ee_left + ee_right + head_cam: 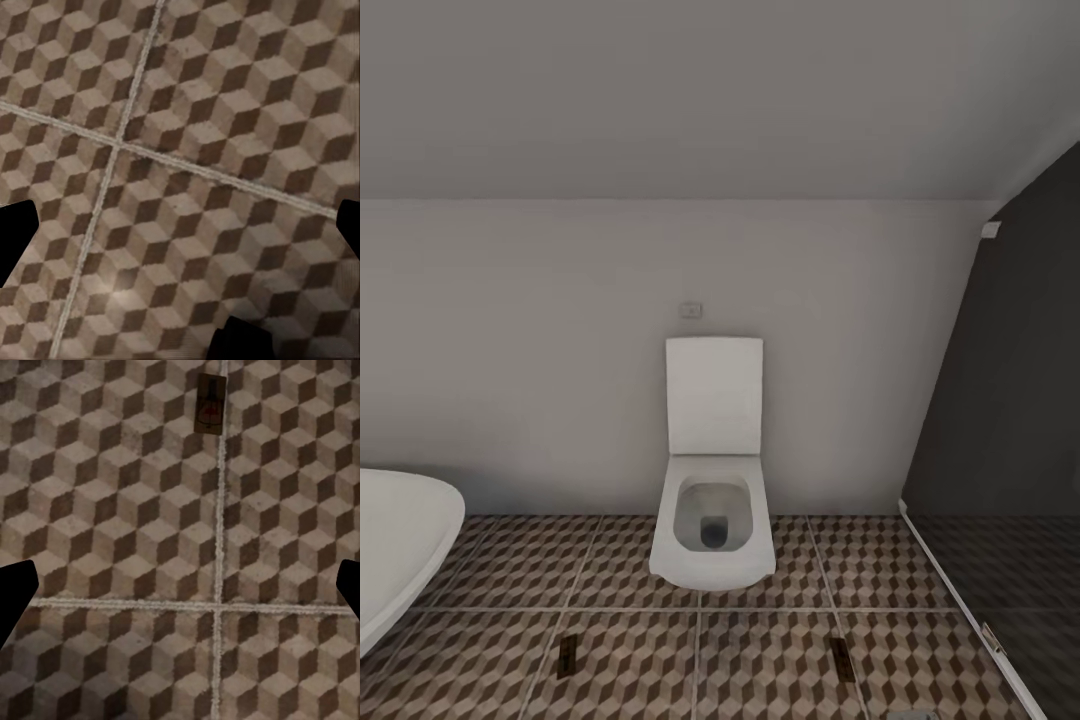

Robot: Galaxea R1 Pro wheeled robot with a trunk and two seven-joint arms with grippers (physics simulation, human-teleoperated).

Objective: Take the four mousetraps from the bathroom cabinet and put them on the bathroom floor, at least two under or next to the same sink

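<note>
Two mousetraps lie flat on the bathroom floor in front of the toilet: one mousetrap to the left and another mousetrap to the right. In the right wrist view a mousetrap with a red spot lies on the tiles beside a grout line, well ahead of my right gripper, which is open and holds nothing. My left gripper is open too, over bare tiles. The cabinet is out of view.
A white wall-hung toilet with its lid up stands against the far wall. A white rounded fixture juts in at the left; I cannot tell whether it is a sink. A dark glass shower screen closes off the right side.
</note>
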